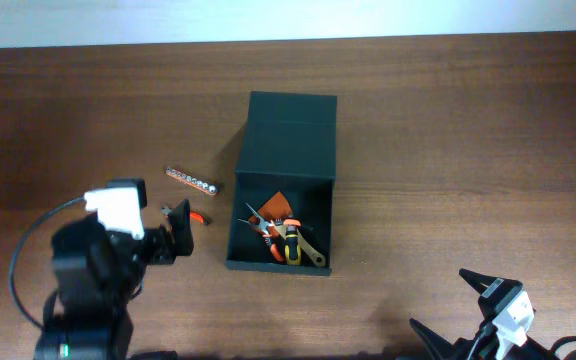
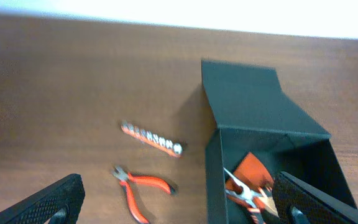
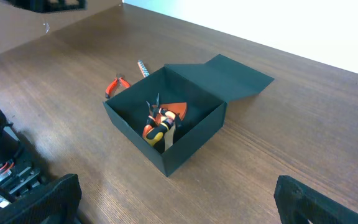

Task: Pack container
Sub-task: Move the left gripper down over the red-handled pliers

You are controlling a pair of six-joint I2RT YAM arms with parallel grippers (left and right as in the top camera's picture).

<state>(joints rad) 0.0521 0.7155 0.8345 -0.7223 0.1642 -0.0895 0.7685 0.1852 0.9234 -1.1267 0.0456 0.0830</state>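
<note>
Brown wooden surface (image 1: 448, 150) carries the matte dark-green rectangular container (image 1: 290, 140). Left claw (image 2: 178, 198) and right claw (image 3: 178, 196) gape empty. Misaligned descent could shove orange-handled pliers (image 2: 143, 186) away.

Brown wood-grain table (image 1: 448, 150), three items directly on it.
Container (image 1: 286, 160) near centre, flap lid open and folded back toward the far edge. Left of it, not touching: bit strip (image 2: 152, 138), lying at an angle; orange-handled pliers (image 2: 140, 186) just nearside of the strip, apart from it.
</note>
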